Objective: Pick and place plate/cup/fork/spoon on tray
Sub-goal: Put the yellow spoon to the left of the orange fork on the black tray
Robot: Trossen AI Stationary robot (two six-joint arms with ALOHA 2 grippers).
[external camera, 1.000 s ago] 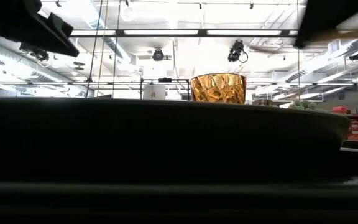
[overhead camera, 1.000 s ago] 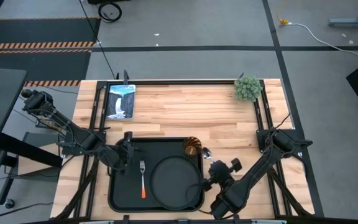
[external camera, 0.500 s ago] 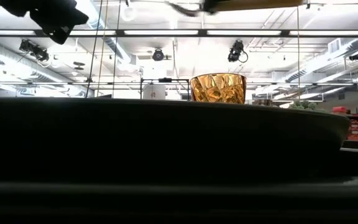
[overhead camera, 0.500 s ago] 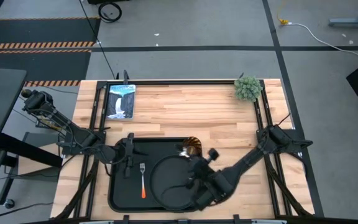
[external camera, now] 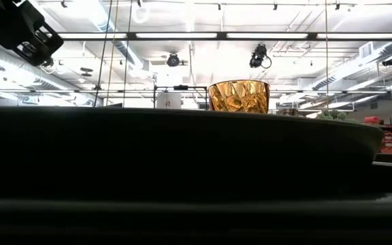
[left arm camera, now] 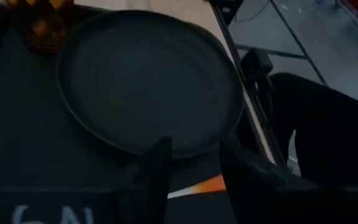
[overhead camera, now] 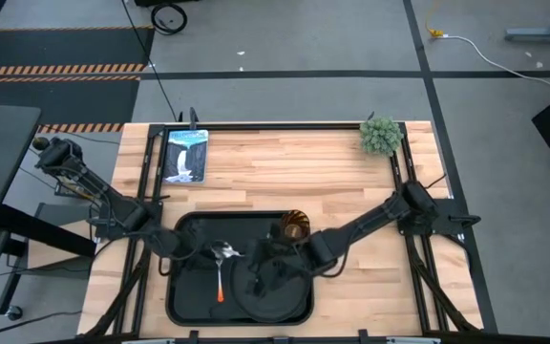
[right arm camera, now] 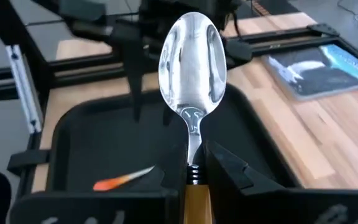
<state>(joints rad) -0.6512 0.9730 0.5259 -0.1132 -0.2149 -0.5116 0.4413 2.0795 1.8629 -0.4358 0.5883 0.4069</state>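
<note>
The black tray lies at the table's near middle. The round black plate rests flat in its right half, and also shows in the left wrist view. The amber cup stands upright at the tray's far right corner. The fork lies flat in the tray's left half, red-orange handle toward the near edge. My right gripper reaches over the plate's left rim, shut on the spoon; the spoon's bowl is over the fork's tines. My left gripper is open and empty over the tray's left edge. My right gripper pinches the spoon between its two fingers at the far end of the yellow-orange handle, just behind the metal neck. The fingers come level from the table's right and lie along the spoon. The spoon sticks out toward the table's left, bowl up, above the tray floor.
A small green plant stands at the table's far right corner. A picture card lies at the far left. Bare wood lies between them and the tray.
My right gripper has carried the spoon from beside the tray's right edge toward the table's left, across the plate, until the bowl hangs over the fork. The spoon has stayed level in the hold. My left gripper has drawn back a little toward the table's left edge.
</note>
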